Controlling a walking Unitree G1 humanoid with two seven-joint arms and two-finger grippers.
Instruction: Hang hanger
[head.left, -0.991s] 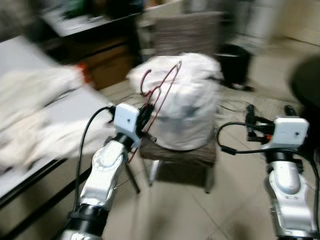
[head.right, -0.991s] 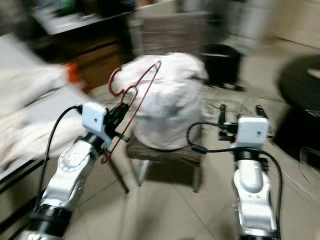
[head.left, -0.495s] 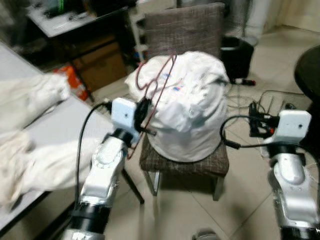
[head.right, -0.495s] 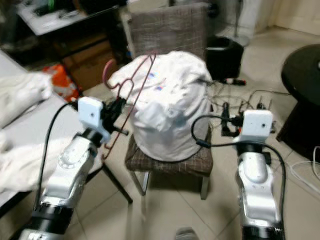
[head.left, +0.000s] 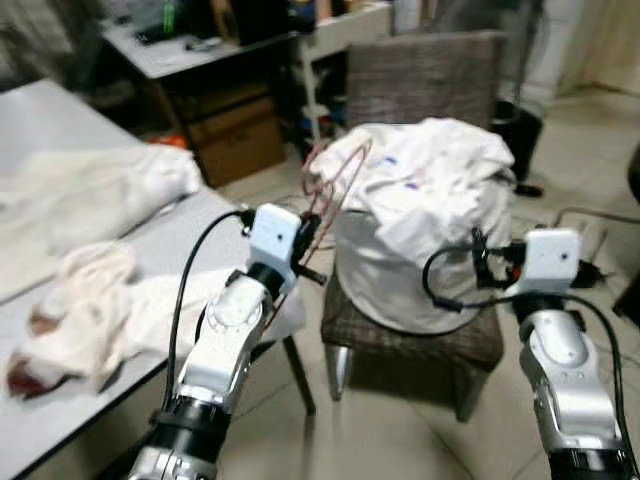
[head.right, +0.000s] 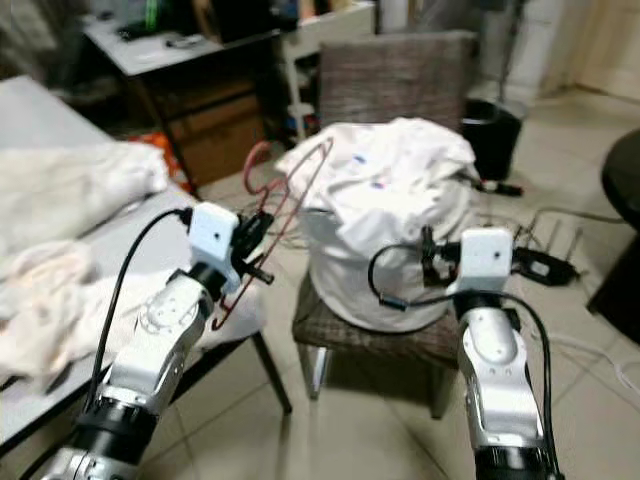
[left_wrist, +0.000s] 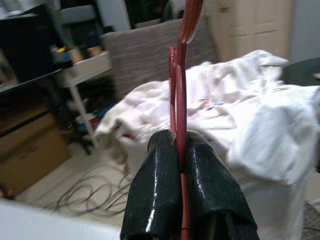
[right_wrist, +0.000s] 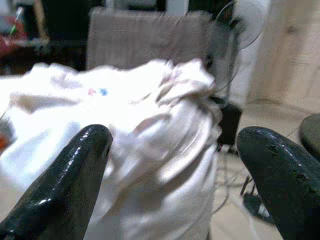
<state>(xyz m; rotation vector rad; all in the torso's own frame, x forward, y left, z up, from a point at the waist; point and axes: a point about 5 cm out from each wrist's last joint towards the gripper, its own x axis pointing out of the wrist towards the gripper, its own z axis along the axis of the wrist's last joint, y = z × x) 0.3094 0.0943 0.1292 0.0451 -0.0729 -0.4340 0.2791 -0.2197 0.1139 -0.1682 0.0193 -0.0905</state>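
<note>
The left gripper (left_wrist: 182, 150) holds a red wire hanger (head.right: 285, 195) with its two fingers pressed tight on the thin wire, and this grip is clear from the left wrist view; from the head views the fingers are small and partly covered by the white camera box. The hanger rises up and away from this gripper, toward a pile of white laundry (head.left: 430, 225) on a grey chair (head.left: 425, 75) just beyond it. The hook end is blurred against the cloth. The right gripper (right_wrist: 175, 170) has its fingers wide apart with nothing between them, pointing at the same laundry. Beside the left arm is a table (head.left: 60, 110) with more white cloths (head.left: 90, 190).
</note>
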